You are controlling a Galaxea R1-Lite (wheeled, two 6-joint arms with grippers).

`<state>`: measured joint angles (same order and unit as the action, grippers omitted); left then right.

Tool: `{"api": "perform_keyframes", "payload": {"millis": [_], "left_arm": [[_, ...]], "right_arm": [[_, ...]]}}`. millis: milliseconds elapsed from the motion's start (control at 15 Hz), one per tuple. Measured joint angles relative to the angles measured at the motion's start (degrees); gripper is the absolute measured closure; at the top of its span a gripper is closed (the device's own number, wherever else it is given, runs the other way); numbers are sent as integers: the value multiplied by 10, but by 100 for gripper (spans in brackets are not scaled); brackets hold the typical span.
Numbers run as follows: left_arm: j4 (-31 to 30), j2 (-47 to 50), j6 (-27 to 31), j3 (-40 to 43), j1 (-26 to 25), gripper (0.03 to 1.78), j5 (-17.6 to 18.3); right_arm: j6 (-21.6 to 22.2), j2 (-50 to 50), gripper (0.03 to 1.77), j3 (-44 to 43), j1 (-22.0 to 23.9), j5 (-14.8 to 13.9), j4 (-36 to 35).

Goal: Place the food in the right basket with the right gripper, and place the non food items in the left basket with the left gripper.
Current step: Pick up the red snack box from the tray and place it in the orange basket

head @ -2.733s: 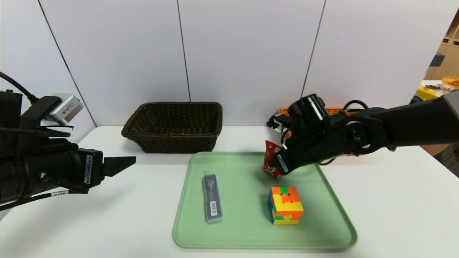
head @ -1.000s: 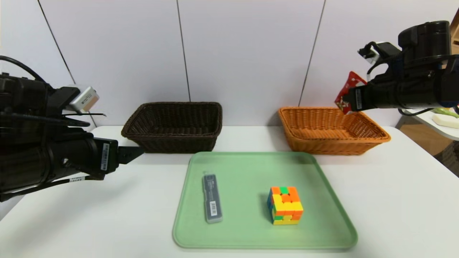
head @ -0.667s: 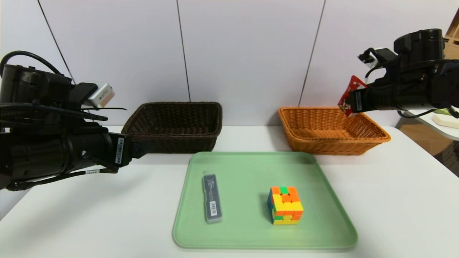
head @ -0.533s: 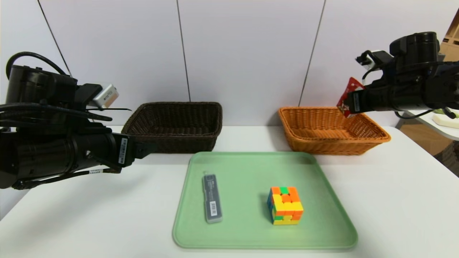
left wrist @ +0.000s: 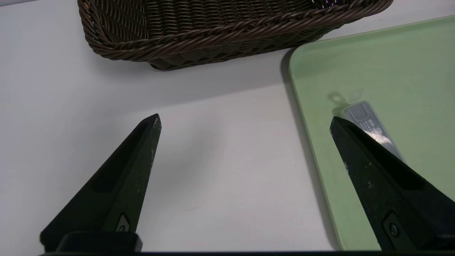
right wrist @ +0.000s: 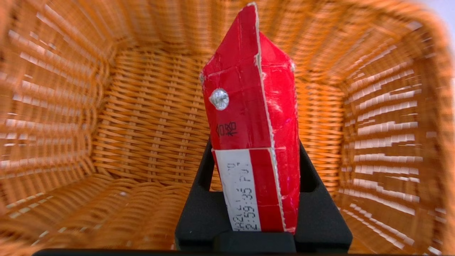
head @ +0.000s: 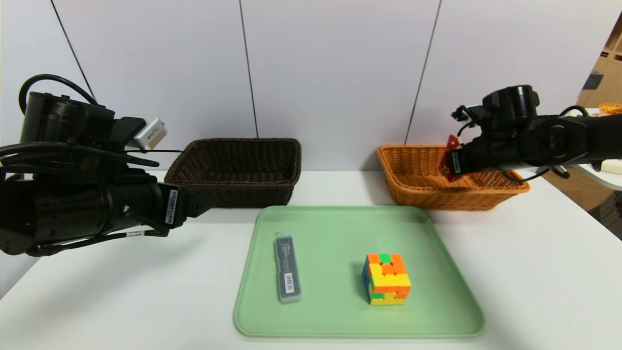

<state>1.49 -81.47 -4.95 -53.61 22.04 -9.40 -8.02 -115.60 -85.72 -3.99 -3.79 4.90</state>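
Observation:
My right gripper is shut on a red drink carton and holds it low inside the orange basket, whose woven walls surround it in the right wrist view. A sliver of the carton shows above the gripper in the head view. My left gripper hangs open over the white table beside the green tray, near the dark brown basket. On the tray lie a grey pen case and a colourful puzzle cube. The case sits partly behind one left finger.
The dark basket stands at the back left of the white table, the orange one at the back right. The tray's rim runs just inside the left gripper's span. A second table with items is off to the right.
The right gripper has carried the red carton from the tray up over the orange basket and lowered it inside. The left arm has moved forward toward the tray.

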Motion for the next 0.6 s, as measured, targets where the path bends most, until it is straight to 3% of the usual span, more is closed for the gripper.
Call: {"api": "perform_keyframes", "payload": {"millis": [133, 400, 600], "left_arm": [[0, -1, 0, 1, 0, 12, 0], [0, -3, 0, 2, 0, 12, 0], [-1, -5, 0, 1, 0, 12, 0]], "right_arm": [[0, -21, 147, -3, -1, -2, 0], [0, -32, 94, -6, -1, -1, -29], [1, -30, 67, -2, 1, 0, -33]]}}
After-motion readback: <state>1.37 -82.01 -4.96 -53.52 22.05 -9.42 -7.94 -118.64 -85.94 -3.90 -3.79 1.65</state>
